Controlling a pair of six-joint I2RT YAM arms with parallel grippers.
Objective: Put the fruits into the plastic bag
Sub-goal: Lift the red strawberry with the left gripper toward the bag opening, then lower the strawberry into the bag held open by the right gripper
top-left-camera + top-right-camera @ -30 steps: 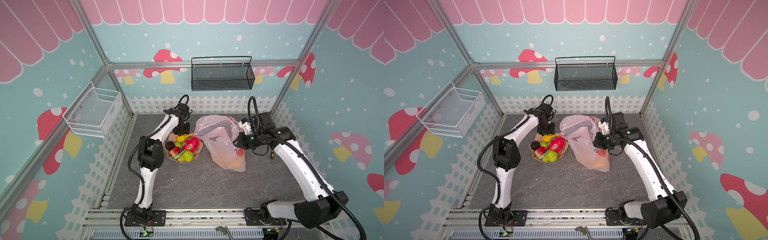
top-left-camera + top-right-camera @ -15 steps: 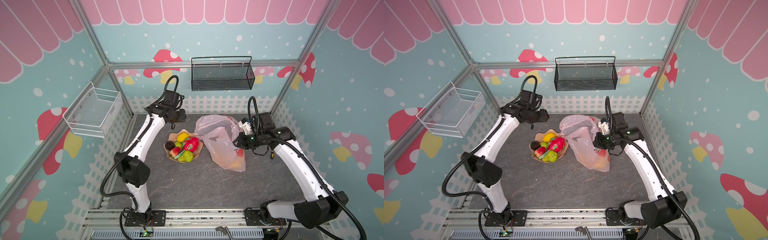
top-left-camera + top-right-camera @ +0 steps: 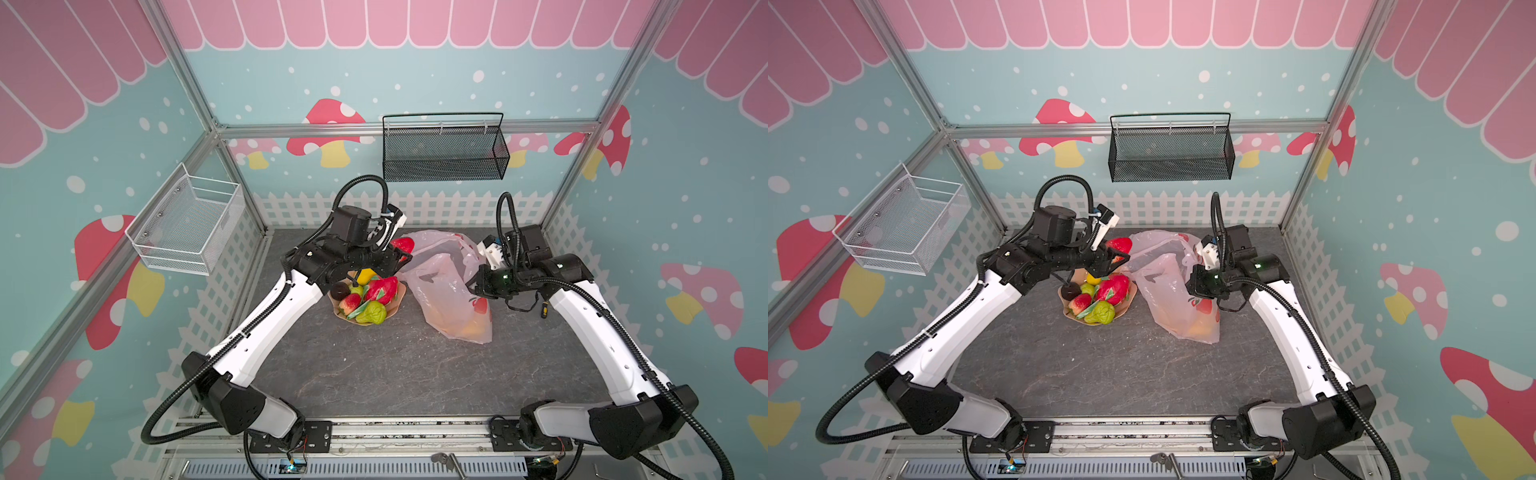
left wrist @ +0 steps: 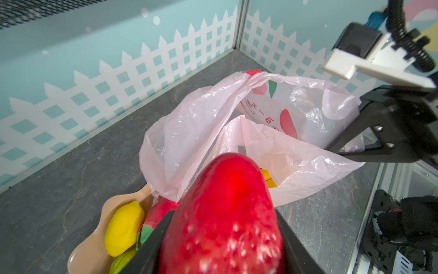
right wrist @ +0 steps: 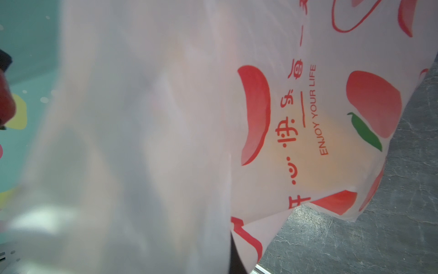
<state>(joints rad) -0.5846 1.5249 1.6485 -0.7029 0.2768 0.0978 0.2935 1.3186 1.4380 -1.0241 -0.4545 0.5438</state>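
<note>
We are clamping a glossy red toy strawberry (image 4: 225, 201), conical with pale seed dimples, between the black jaws of our left gripper (image 3: 398, 257). The strawberry is hanging just beside the open mouth of the plastic bag (image 3: 444, 286), on its dish side. Our right gripper (image 3: 474, 286) is pinching the bag's thin, crinkled, translucent pink film and holding the rim raised. The bag is resting on the grey stone-textured table (image 3: 374, 374), just beside the tan wavy-edged dish (image 4: 85, 249), where the other fruits (image 3: 376, 311) are sitting heaped.
</note>
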